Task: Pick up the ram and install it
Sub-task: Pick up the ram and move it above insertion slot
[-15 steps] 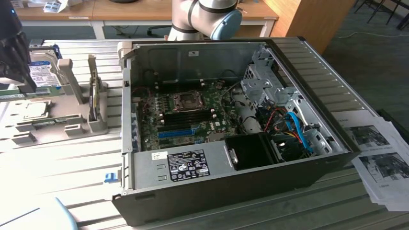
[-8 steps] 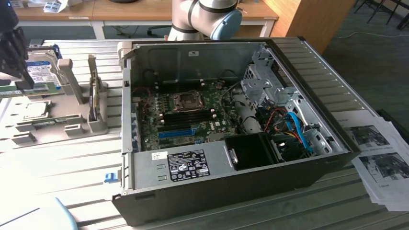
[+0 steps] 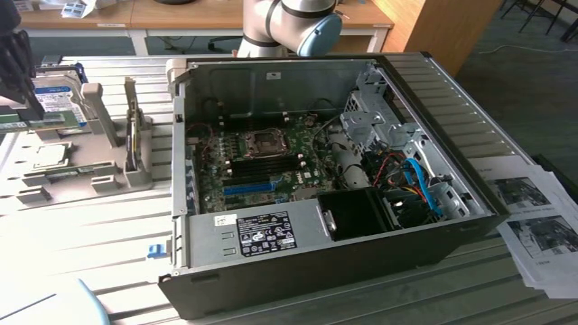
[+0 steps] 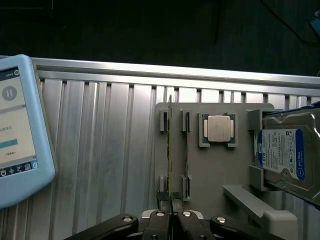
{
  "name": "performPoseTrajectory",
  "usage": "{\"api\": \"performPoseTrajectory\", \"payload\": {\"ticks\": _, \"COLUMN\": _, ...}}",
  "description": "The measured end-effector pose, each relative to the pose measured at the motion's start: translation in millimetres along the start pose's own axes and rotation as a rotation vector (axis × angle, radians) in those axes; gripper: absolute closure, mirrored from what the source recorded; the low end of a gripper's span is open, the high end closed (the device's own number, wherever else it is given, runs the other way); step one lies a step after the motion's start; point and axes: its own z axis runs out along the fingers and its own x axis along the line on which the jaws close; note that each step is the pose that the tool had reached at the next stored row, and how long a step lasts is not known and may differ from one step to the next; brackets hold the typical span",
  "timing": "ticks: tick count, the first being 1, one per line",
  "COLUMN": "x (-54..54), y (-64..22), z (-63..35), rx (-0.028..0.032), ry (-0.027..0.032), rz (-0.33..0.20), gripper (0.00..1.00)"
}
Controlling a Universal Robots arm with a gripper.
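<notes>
Inside end effector pinch, ram edge-on.

Holder at the exterior view's left of the case, with processor between ram and hard drive

At least two ram sticks, one square silver processor chip, one hard drive and one grey holder plate. One blue-cased teach pendant. One open computer case, holding one motherboard, one long blue slot and one black fan shroud. One robot arm. Printed sheets at the table's edge on the exterior view's right: at least two, overlapping, exact count unclear
</notes>
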Motion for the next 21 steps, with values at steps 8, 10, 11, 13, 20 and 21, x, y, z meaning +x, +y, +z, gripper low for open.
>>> {"api": "performPoseTrajectory", "payload": {"ticks": 8, "x": 0.0, "y": 0.6, "z": -10.4, "rx": -0.0003, "ry": 0.0024, "rz": 0.0, "gripper": 0.89}}
{"api": "performPoseTrajectory", "payload": {"ticks": 10, "x": 0.0, "y": 0.7, "z": -12.9, "rx": -0.0004, "ry": 0.0032, "rz": 0.0, "gripper": 0.89}}
{"api": "performPoseTrajectory", "payload": {"ticks": 11, "x": 0.0, "y": 0.8, "z": -14.0, "rx": -0.0005, "ry": 0.0036, "rz": 0.0, "gripper": 0.89}}
{"api": "performPoseTrajectory", "payload": {"ticks": 13, "x": -0.1, "y": 1.0, "z": -16.6, "rx": -0.0007, "ry": 0.0039, "rz": 0.0, "gripper": 0.89}}
{"api": "performPoseTrajectory", "payload": {"ticks": 20, "x": -0.1, "y": 1.4, "z": -25.1, "rx": -0.0019, "ry": 0.0051, "rz": 0.0, "gripper": 0.89}}
{"api": "performPoseTrajectory", "payload": {"ticks": 21, "x": -0.1, "y": 1.5, "z": -26.2, "rx": -0.0021, "ry": 0.0051, "rz": 0.0, "gripper": 0.89}}
